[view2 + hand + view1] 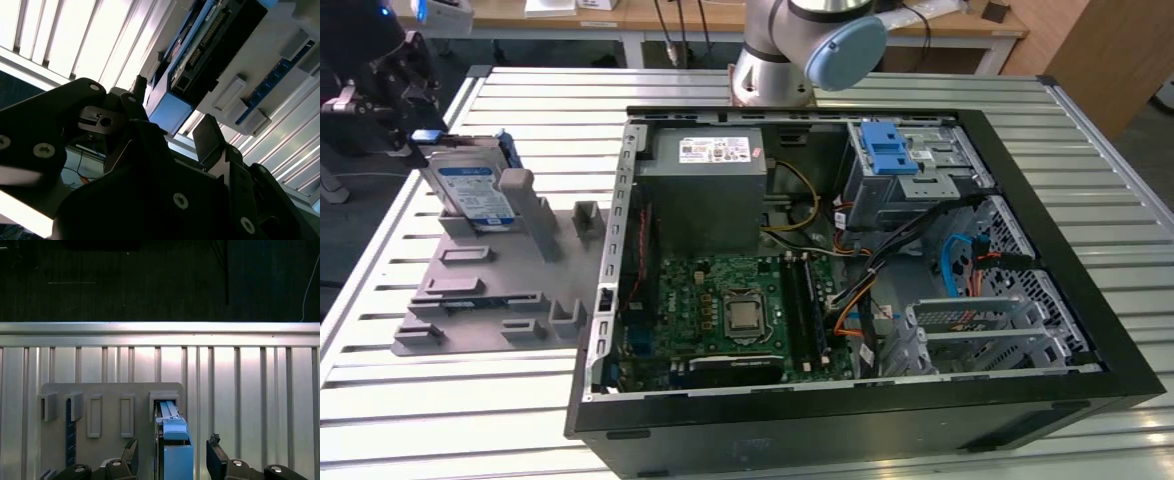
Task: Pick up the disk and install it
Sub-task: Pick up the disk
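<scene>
Slatted metal table (1067, 130), with a grey holder (480, 290) laid on it. The disk (470, 190) is stood on edge in a slot of the holder. It is judged rigid, fairly heavy, smooth-faced and shock-sensitive, and best taken by its blue side rails. The fingers (215, 450) of the gripper (172, 445) are spread. The disk's free end is lined up between them, and no contact is seen.

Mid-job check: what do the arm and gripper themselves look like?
The arm is silver-grey tubing with a light blue joint cap. The gripper is matte black and blocky, studded with round screw heads, ending in two flat black fingers.
</scene>
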Available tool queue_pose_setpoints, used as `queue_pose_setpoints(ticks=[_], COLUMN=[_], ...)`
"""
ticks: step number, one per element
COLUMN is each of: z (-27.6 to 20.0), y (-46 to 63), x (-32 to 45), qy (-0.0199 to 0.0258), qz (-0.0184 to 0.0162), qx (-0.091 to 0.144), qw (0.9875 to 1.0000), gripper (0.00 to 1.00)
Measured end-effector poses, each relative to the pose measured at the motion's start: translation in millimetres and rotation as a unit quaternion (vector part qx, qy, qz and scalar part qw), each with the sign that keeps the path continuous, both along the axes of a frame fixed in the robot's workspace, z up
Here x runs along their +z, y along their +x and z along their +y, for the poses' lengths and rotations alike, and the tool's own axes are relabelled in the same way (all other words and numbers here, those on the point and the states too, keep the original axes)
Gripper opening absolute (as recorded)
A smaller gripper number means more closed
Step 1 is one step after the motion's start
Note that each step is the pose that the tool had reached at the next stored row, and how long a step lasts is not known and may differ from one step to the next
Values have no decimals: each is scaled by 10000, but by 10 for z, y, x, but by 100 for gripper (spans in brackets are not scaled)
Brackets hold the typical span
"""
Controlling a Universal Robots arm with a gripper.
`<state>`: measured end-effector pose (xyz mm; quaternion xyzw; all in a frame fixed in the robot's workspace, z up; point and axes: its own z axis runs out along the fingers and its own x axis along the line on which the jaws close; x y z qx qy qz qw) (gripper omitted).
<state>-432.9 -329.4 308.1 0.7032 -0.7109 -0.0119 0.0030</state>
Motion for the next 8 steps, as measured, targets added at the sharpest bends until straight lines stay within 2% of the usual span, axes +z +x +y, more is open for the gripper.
queue_pose_setpoints(ticks=[5, 8], z=[1, 1], y=[-2, -2], x=[-51, -82], qy=[0, 0], qz=[1, 1], qx=[165, 177], qw=[9999, 9998], gripper=[65, 65])
